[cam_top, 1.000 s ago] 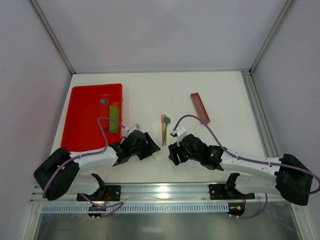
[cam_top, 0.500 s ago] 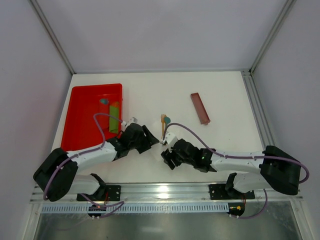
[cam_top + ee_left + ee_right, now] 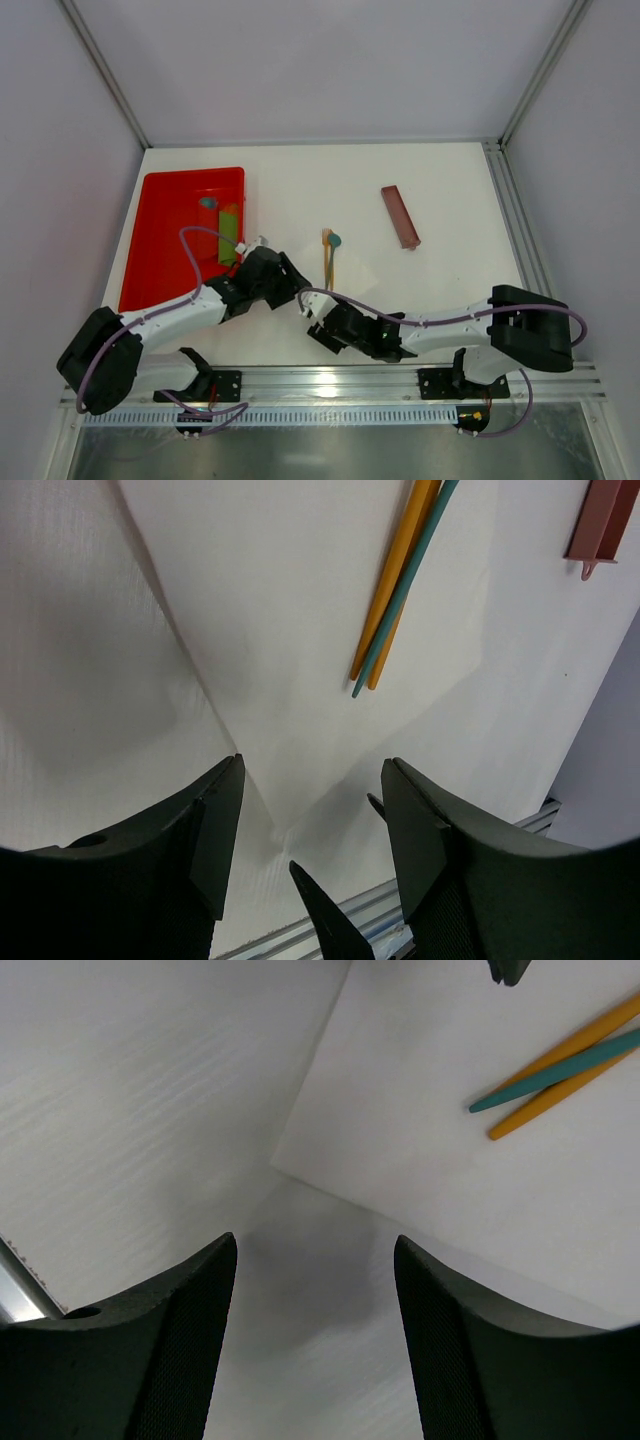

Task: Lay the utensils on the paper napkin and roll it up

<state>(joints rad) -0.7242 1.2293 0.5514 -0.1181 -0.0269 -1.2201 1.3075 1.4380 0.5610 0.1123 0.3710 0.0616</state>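
Hovering open and empty at the near corner of the napkin [image 3: 300, 630], flat on the table [image 3: 450, 200] with the utensils [image 3: 395, 590] already on it, left jaws and right jaws seem ready to start rolling, which calls for pinching that corner and folding it over.

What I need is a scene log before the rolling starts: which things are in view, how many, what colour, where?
tray: one, red, left on the table
strip: one, green, in the tray
small thing: one, teal, tray's far end
napkin: one, white, flat, mid-front
utensils: three, two orange, one teal, on the napkin
bar: one, reddish-brown, right of the utensils
table: one, white
left gripper: open, over a napkin corner
right gripper: open, by a napkin corner
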